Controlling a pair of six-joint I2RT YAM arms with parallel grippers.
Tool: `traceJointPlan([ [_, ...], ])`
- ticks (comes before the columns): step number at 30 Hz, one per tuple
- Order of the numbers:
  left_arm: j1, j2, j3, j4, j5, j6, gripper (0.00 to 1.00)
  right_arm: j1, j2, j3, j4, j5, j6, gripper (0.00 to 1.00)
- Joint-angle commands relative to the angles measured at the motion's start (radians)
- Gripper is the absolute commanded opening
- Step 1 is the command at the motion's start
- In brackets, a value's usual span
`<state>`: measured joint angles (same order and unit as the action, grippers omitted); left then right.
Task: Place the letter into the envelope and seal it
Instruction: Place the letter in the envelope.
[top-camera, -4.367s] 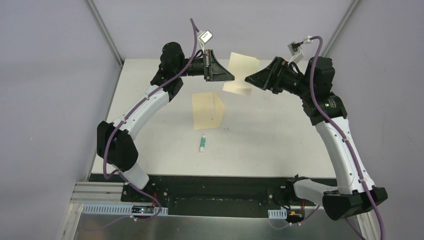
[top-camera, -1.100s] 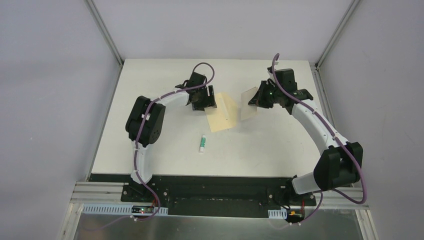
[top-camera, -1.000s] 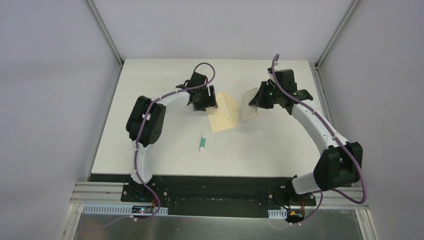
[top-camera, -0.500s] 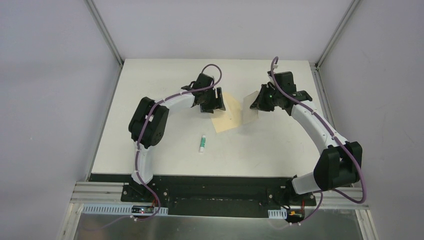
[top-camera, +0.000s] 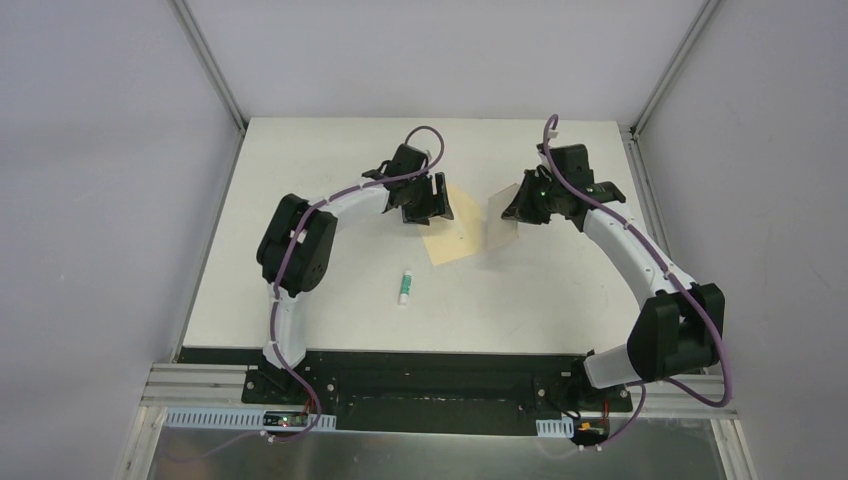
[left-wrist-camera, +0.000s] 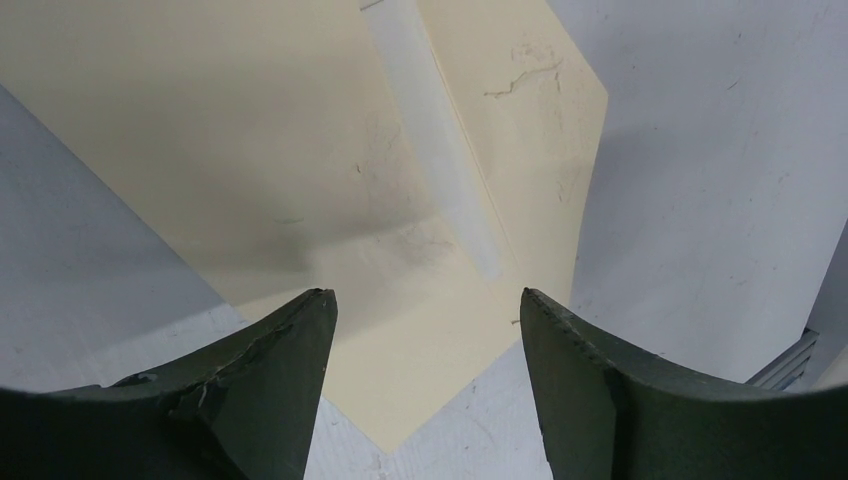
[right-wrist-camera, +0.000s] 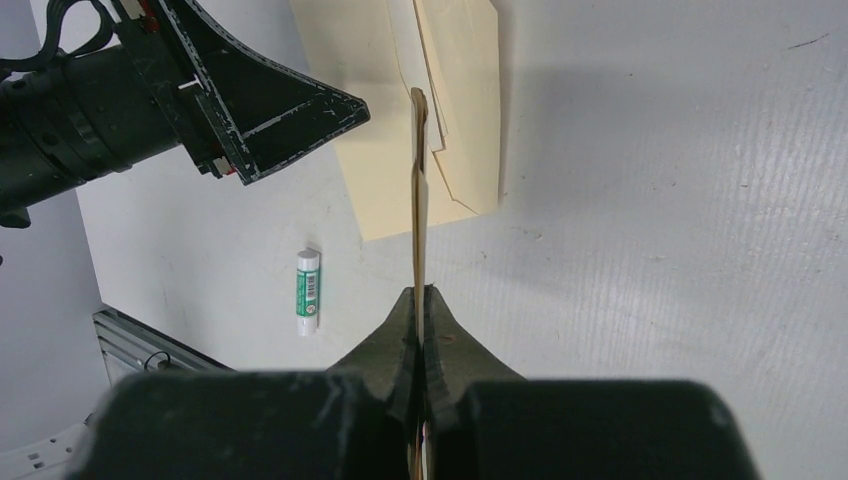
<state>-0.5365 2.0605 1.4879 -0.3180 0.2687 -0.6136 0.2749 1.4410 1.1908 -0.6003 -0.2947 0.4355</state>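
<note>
Though beside envelope (top-camera: 455, 238), letter (top-camera: 499, 228) in right gripper (right-wrist-camera: 421, 300).

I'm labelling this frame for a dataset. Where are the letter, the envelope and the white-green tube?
letter (top-camera: 500, 224): top view, middle of the pale sheet.
envelope (top-camera: 455, 240): top view, bare near part of the yellow-tan face.
white-green tube (top-camera: 405, 287): top view, middle of its body.
</note>
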Motion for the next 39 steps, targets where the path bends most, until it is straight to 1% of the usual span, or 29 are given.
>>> traceJointPlan([
  [1, 0.014, -0.084, 0.051, 0.002, 0.020, 0.024, 0.70, -0.011, -0.030, 0.027, 0.013, -0.024, -0.006, 0.00],
  [6, 0.069, -0.118, 0.048, -0.018, 0.040, 0.044, 0.70, -0.018, 0.011, 0.052, 0.046, -0.083, -0.005, 0.00],
  [12, 0.127, -0.110, 0.038, -0.030, 0.096, 0.062, 0.66, -0.017, 0.133, 0.112, 0.099, -0.153, 0.015, 0.00],
  [16, 0.136, -0.084, 0.048, -0.036, 0.087, 0.065, 0.62, -0.016, 0.227, 0.158, 0.145, -0.183, 0.015, 0.00],
  [19, 0.144, -0.066, 0.062, -0.050, 0.049, 0.062, 0.58, -0.014, 0.320, 0.213, 0.168, -0.197, -0.009, 0.00],
  [26, 0.170, 0.029, 0.135, -0.073, 0.025, 0.036, 0.59, -0.014, 0.460, 0.313, 0.206, -0.220, -0.094, 0.00],
  [29, 0.170, 0.079, 0.184, -0.110, 0.011, 0.039, 0.58, -0.013, 0.486, 0.329, 0.215, -0.230, -0.113, 0.00],
  [33, 0.170, 0.119, 0.210, -0.128, -0.008, 0.038, 0.59, -0.006, 0.506, 0.341, 0.206, -0.222, -0.126, 0.00],
  [39, 0.165, 0.171, 0.255, -0.138, 0.012, 0.035, 0.60, -0.002, 0.501, 0.316, 0.199, -0.197, -0.122, 0.00],
])
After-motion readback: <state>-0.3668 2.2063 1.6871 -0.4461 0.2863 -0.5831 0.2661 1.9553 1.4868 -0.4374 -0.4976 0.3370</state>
